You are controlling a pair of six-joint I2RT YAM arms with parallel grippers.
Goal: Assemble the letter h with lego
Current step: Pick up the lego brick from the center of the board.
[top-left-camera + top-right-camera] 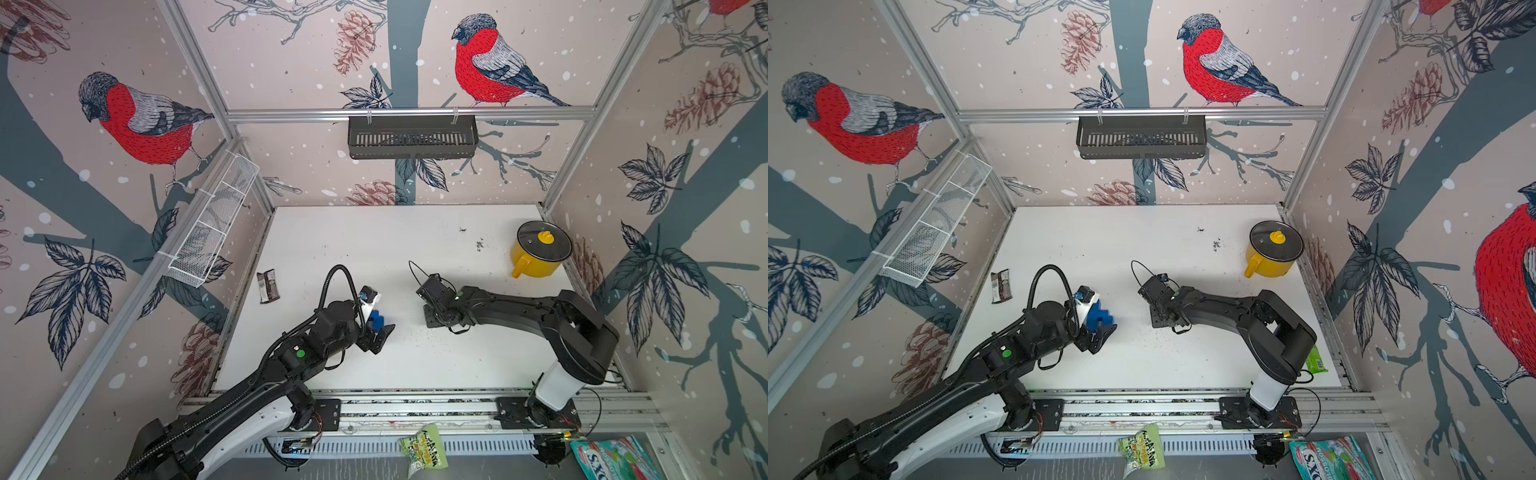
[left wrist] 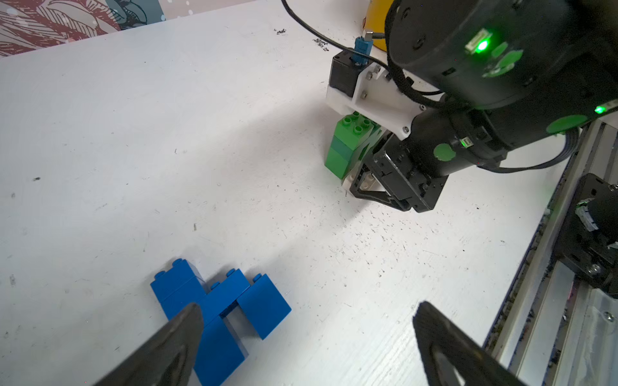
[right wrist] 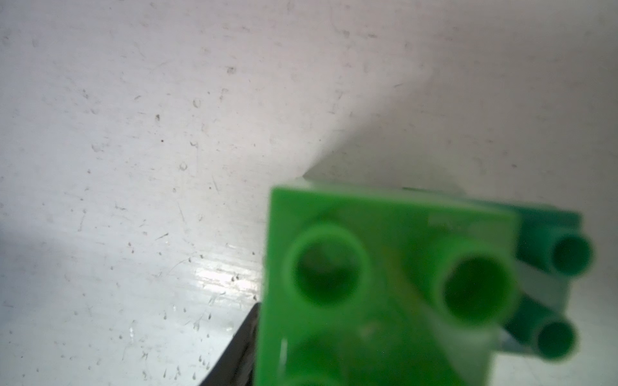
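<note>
While the left gripper hangs with its jaws spread wide and nothing between them, a flat-lying cluster of chunky blue studded plastic bricks rests on the white table just beneath it, left of centre and nearer the edge where the arms are mounted. Its outline reads to me as a tall stem, a bridge and a short leg, so the letter looks close to formed in blue. Near the table's middle, well apart from it, the right gripper is closed low on a stack of green studded bricks with a white brick at its foot. Whether that stack stands on the table or is lifted I cannot tell. As I judge it, what remains is joining those green and white pieces.
</note>
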